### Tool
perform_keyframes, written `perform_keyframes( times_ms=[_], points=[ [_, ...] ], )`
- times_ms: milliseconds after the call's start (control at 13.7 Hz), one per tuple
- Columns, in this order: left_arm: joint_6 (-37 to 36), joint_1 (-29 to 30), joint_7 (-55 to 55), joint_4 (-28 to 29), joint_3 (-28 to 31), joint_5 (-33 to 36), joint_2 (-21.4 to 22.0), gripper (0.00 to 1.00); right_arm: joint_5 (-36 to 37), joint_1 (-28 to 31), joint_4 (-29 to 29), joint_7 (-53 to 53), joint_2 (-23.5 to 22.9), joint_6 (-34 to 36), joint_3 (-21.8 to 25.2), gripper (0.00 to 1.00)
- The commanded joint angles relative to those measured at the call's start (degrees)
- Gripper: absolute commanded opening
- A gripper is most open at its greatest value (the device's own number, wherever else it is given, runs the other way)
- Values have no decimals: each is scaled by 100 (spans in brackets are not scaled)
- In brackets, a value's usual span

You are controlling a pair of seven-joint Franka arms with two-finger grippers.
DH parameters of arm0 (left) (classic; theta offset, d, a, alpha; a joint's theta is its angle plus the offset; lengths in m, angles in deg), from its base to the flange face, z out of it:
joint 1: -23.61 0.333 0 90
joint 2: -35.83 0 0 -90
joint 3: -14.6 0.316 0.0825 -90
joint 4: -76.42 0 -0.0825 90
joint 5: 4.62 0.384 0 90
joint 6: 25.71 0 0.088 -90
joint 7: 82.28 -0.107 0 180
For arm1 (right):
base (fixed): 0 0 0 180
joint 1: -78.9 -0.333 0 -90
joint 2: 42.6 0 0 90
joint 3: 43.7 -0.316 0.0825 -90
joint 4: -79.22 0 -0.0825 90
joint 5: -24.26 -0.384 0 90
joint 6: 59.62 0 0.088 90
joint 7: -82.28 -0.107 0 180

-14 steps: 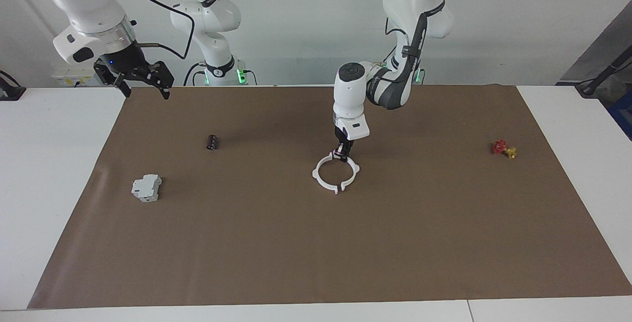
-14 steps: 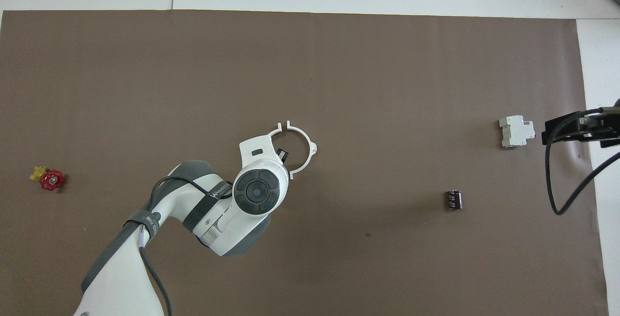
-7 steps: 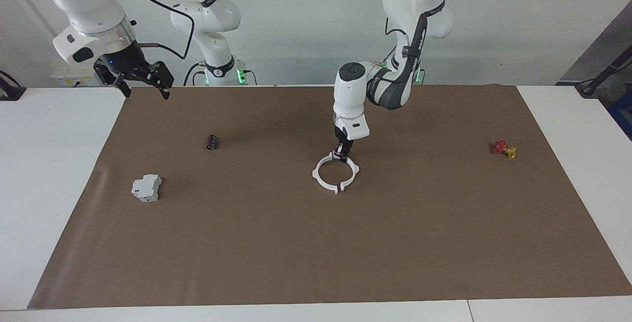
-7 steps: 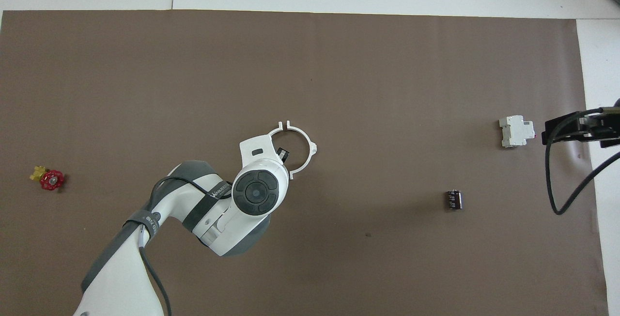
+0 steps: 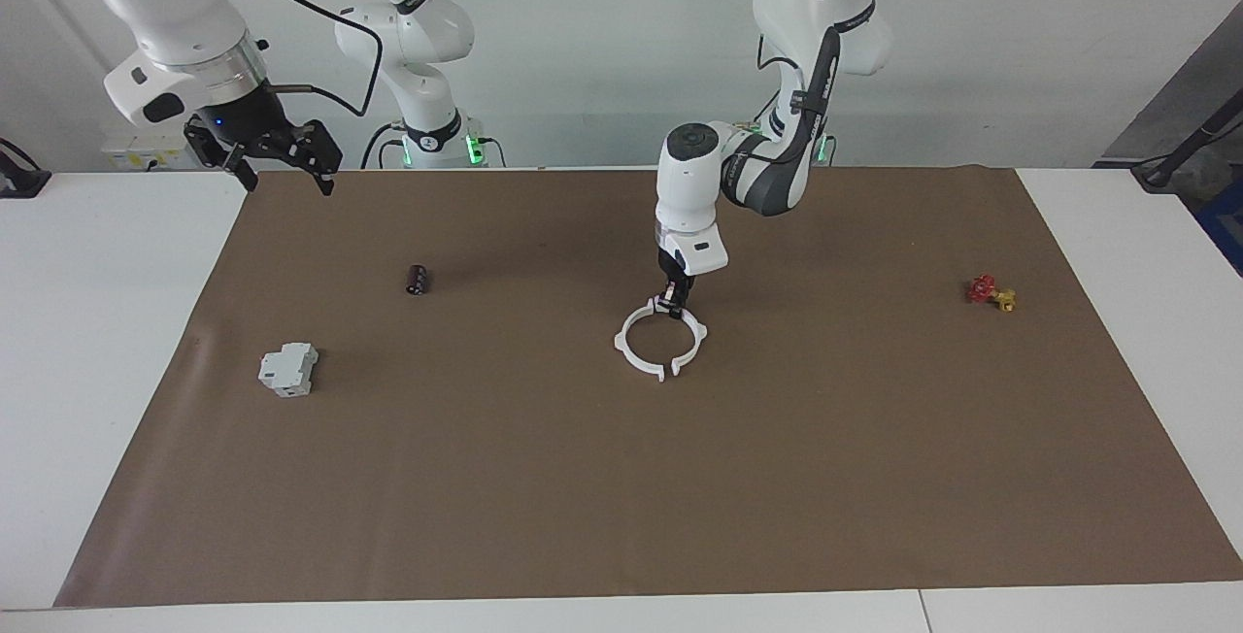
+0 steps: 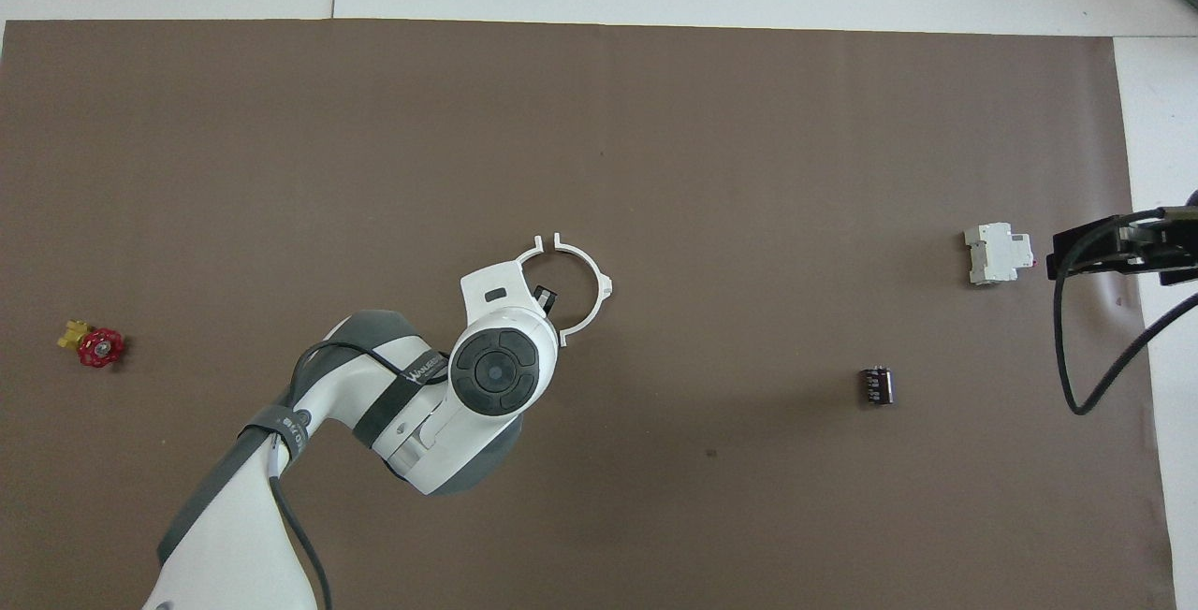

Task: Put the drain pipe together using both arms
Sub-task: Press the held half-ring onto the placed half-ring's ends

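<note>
The drain pipe [image 5: 622, 344] lies on the brown mat as one white ring with outward tabs, its two halves set together at the table's middle. It also shows in the overhead view [image 6: 599, 290]. My left gripper [image 5: 670, 303] points down at the ring's edge nearest the robots, right at the tabs there. In the overhead view the left gripper [image 6: 539, 299] is mostly hidden under its own wrist. My right gripper [image 5: 286, 184] is open and empty, raised over the mat's corner at the right arm's end; this arm waits.
A grey-white boxy block [image 5: 288, 369] and a small black cylinder [image 5: 417, 280] lie toward the right arm's end. A red-and-yellow valve [image 5: 991, 292] lies toward the left arm's end. The brown mat [image 5: 621, 497] covers most of the white table.
My left gripper has stayed still at the ring's edge. The ring and the right arm have not moved.
</note>
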Motion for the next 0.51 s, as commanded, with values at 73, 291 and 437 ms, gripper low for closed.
perform_keyframes(
  times_ms=[73,291,437],
  points=[
    [-711,-61,767,-171,57,100,29,0,-28,80,-6,-58,5,-44,-50,100],
    [-1546,-69,805,-313,66,309,82,0,-28,80,-6,-58,5,-44,-50,100],
    [-1487,-78,822,-313,66,337,82,0,-28,80,-6,-58,5,-36,-58,100]
  ],
)
